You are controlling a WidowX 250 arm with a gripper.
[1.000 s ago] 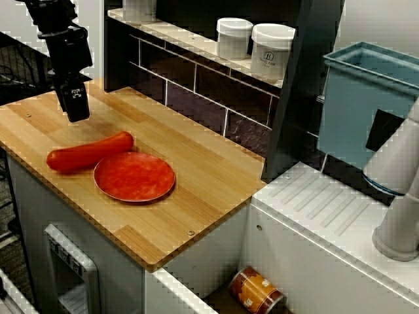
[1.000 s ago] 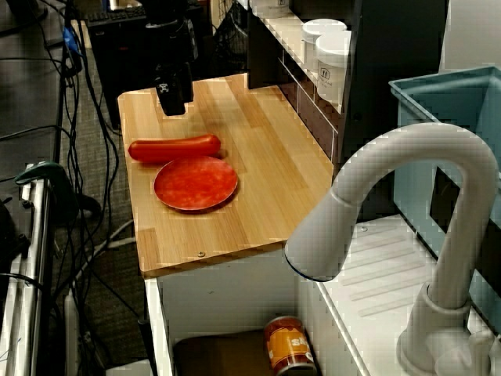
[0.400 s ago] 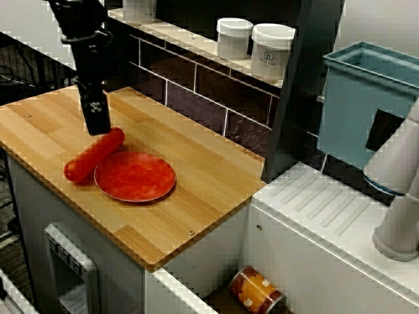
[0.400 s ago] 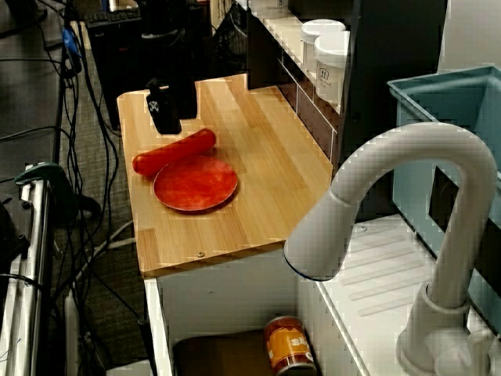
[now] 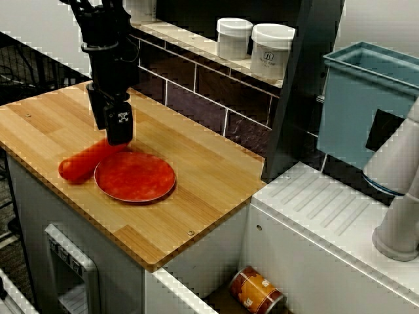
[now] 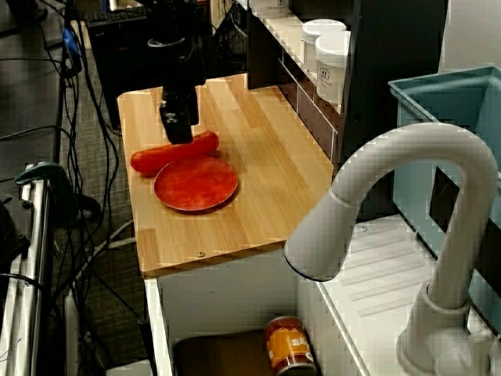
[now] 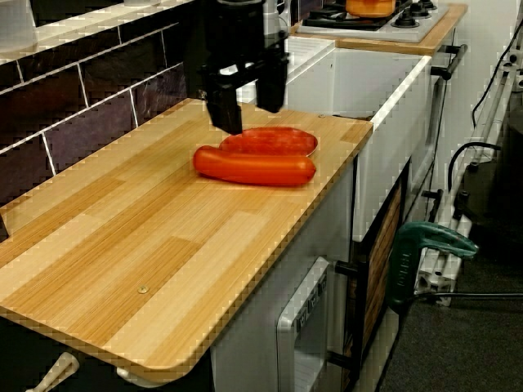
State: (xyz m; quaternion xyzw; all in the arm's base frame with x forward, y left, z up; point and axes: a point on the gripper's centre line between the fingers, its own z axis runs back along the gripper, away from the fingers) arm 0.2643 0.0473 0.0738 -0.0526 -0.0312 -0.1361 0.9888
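A long red sausage (image 5: 82, 163) lies on the wooden counter (image 5: 209, 176) against the left rim of a round red plate (image 5: 135, 176). My black gripper (image 5: 119, 129) hangs straight down over the sausage's right end, at the plate's back edge. In the view over the tap the gripper (image 6: 176, 129) covers the middle of the sausage (image 6: 153, 159), just behind the plate (image 6: 196, 183). The low view along the counter shows the gripper (image 7: 248, 110) open. Its two fingers (image 7: 222, 114) stand apart just behind the sausage (image 7: 253, 166) and plate (image 7: 274, 140), with nothing between them.
Two white jars (image 5: 234, 36) (image 5: 272, 49) stand on the tiled ledge behind the counter. A dark post (image 5: 294, 98) and a teal bin (image 5: 366, 98) are to the right, beside a white tap (image 6: 391, 204). A can (image 5: 255, 291) lies below. A green clamp (image 7: 429, 245) sits on a metal rail apart from the counter.
The gripper has come from the back left of the counter, rightward to above the sausage. The sausage has swung from lying level to slanting, its right end now under the gripper.
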